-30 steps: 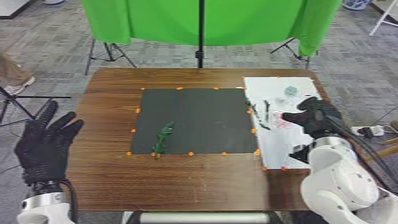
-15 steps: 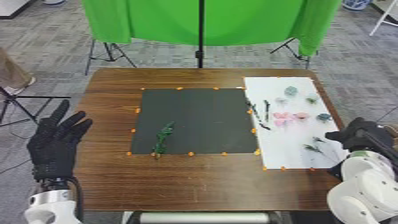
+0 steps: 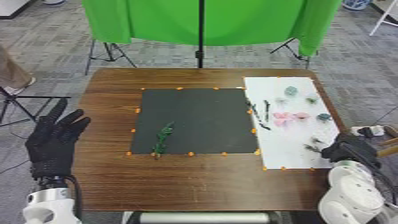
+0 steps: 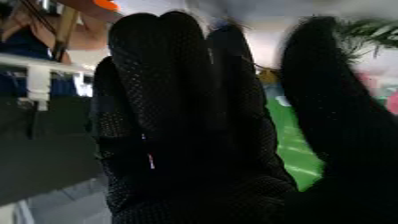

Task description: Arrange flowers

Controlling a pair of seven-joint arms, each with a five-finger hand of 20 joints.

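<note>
Dark-green sprig (image 3: pixel 313 148), towards near-right corner of white sheet (image 3: pixel 277 142): likely light, springy, fragile; pinch at base. Right hand (image 3: pixel 352 149) beside, closing.

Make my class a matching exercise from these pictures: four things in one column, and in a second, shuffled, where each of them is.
Things
1. green sprig
2. pink flowers
3. left hand
4. right hand

Places
A. at the near right part of the white sheet
B. on the black mat, toward its near left corner
C. at the left edge of the wooden table
D. around the middle of the white sheet

Right pairs: 1-B, 2-D, 3-C, 4-A
</note>
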